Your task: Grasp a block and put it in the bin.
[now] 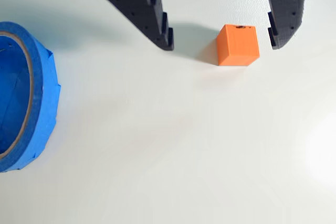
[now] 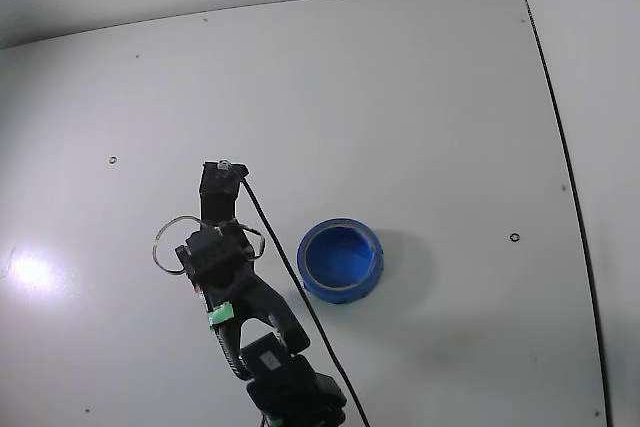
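Gripper (image 1: pixel 221 45) gaped wide, straddling orange block (image 1: pixel 238 45) without contact; wrist view alone showed block, fixed view whole bin (image 2: pixel 341 261).

In the wrist view, the block (image 1: pixel 238 45) sits on the desk (image 1: pixel 184 145) between the spread fingers of the gripper (image 1: pixel 220 44), nearer the right finger and touching neither, while the bin (image 1: pixel 26 98) lies well apart at the left edge; in the fixed view, the bin (image 2: pixel 341 260) rests on the desk just right of the arm (image 2: pixel 235 297)
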Robot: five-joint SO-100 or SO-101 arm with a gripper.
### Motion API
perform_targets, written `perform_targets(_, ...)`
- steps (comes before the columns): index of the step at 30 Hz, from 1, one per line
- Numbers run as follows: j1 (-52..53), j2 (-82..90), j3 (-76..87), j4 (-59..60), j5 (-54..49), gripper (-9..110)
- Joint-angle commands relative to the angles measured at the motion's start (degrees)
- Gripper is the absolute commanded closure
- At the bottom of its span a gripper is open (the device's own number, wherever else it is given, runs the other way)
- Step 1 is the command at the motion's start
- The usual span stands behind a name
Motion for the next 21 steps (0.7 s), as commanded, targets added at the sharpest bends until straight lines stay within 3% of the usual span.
perform_targets(1,-0.44,-0.09,-4.48,-0.79,0.00,75)
perform_targets(21,-0.62,-0.97,-4.66,-0.79,0.18,75)
